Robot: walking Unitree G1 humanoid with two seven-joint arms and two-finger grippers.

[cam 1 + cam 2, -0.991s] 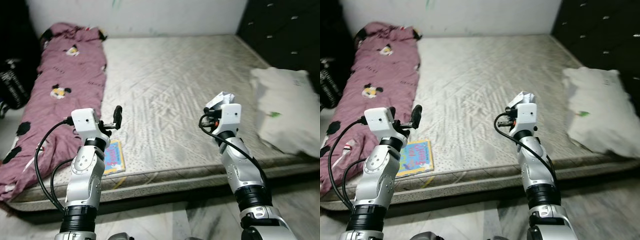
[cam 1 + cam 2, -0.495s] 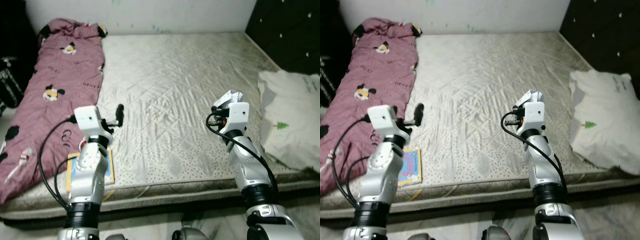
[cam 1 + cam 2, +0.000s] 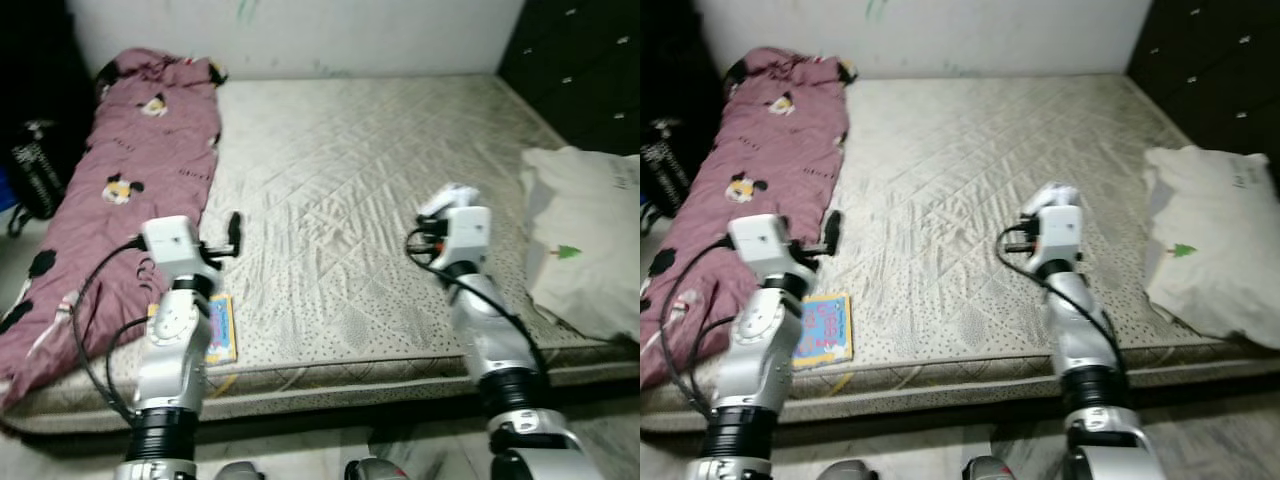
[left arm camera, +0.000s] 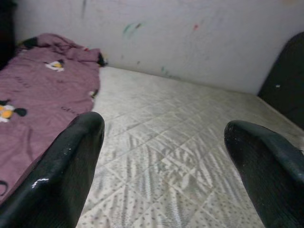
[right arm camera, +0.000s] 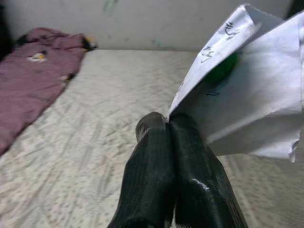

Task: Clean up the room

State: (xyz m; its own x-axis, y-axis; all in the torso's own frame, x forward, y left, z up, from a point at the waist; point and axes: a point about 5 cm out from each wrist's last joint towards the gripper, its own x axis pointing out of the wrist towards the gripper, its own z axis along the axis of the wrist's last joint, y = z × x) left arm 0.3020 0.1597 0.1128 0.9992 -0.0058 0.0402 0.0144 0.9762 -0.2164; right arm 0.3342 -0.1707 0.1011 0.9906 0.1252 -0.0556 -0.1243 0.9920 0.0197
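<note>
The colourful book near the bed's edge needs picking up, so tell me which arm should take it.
Left. The left gripper is open and empty, and the book lies on the mattress just beneath that arm. The right gripper is shut on a paper.

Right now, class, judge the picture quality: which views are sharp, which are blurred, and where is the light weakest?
Left eye view: slightly soft all over, the mattress evenly lit, the far left corner dark. Right eye view: the same softness. Left wrist view: wall and purple blanket fairly clear, the near fingers blurred. Right wrist view: the right claw and its paper are sharp, the background soft.
</note>
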